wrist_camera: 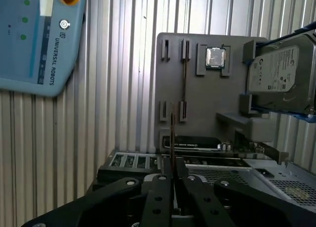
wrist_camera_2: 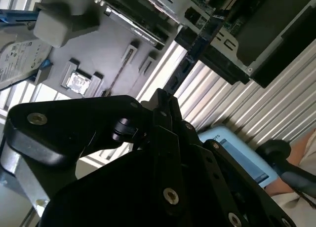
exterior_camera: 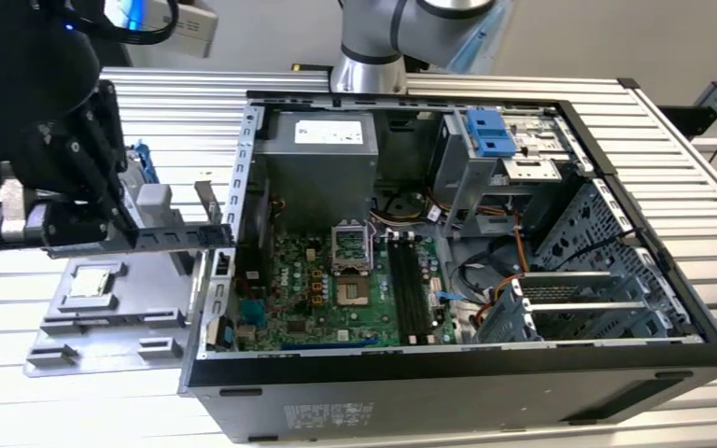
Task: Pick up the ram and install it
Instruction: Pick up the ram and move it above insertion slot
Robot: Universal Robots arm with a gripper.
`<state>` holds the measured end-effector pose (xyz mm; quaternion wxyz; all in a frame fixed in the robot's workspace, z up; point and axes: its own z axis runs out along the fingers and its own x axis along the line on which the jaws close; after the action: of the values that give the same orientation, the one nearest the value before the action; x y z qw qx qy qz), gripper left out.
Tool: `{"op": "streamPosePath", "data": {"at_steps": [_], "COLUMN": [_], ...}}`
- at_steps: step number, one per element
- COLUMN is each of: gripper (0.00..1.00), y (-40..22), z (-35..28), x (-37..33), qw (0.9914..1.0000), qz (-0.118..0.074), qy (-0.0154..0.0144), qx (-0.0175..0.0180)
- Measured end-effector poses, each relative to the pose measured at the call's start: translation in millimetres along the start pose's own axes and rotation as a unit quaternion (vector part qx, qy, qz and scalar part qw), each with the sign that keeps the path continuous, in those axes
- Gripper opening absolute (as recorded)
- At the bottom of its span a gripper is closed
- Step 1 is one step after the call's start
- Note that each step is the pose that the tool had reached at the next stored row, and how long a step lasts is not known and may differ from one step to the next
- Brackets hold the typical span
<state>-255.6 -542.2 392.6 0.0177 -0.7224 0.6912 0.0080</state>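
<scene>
The gripper, fingers pressed together on the ram, holds the thin stick edge-on in front of the grey parts tray. On the tray, a silver processor chip sits in a square recess, a black card lies along the edge nearest the gripper, and a hard drive with blue rails stands at one end. A blue teach pendant lies on the slatted table, well apart from the tray.

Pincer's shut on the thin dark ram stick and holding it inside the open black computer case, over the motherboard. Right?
Not inside. The pincer is shut on the thin dark ram stick but holds it outside the open black computer case, above the grey parts tray, as the exterior view shows.
</scene>
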Motion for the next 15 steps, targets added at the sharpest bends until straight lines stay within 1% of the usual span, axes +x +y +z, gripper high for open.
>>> {"op": "streamPosePath", "data": {"at_steps": [15], "gripper": [0.00], "y": [-68.3], "z": [0.9], "x": [3.0], "qw": [1.00000], "qz": [0.000], "qy": [0.0000], "qx": [-0.0002]}}
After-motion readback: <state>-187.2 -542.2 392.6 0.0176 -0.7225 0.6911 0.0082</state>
